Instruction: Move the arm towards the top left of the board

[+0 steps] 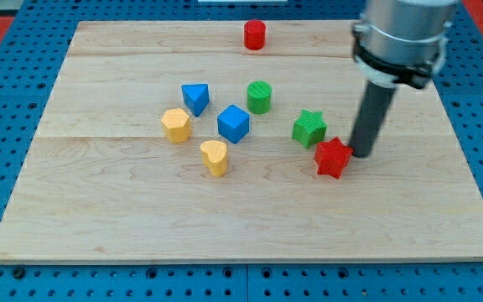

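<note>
My tip (361, 154) stands on the wooden board (124, 210) right of centre. It is just to the right of the red star block (332, 157), close to touching it. The green star block (309, 127) lies up and left of the tip. Further left are a green cylinder (259, 96), a blue cube (233, 123), a blue triangular block (195, 97), a yellow hexagonal block (175, 125) and a yellow heart-shaped block (215, 157). A red cylinder (254, 35) stands near the top edge.
The arm's grey housing (405, 38) hangs over the board's top right. Blue pegboard (7, 92) surrounds the board on all sides.
</note>
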Tool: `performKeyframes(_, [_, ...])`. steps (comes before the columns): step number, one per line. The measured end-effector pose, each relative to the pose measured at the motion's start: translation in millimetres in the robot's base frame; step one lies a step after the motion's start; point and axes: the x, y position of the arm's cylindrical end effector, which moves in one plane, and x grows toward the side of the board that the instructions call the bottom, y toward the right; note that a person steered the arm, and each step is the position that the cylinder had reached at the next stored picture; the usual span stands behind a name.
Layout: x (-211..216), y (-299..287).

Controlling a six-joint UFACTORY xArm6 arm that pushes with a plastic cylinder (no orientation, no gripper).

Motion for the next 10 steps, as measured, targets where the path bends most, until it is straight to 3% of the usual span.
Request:
performKeyframes(2, [15.0,-73.6])
performKeyframes(4, [8.5,-19.6])
performKeyframes(6, [-124.6,-26.4])
performKeyframes(7, [-192.6,-67.6])
performKeyframes(8, [-248.1,-157.0])
performKeyframes(10, [-276.6,-106.7])
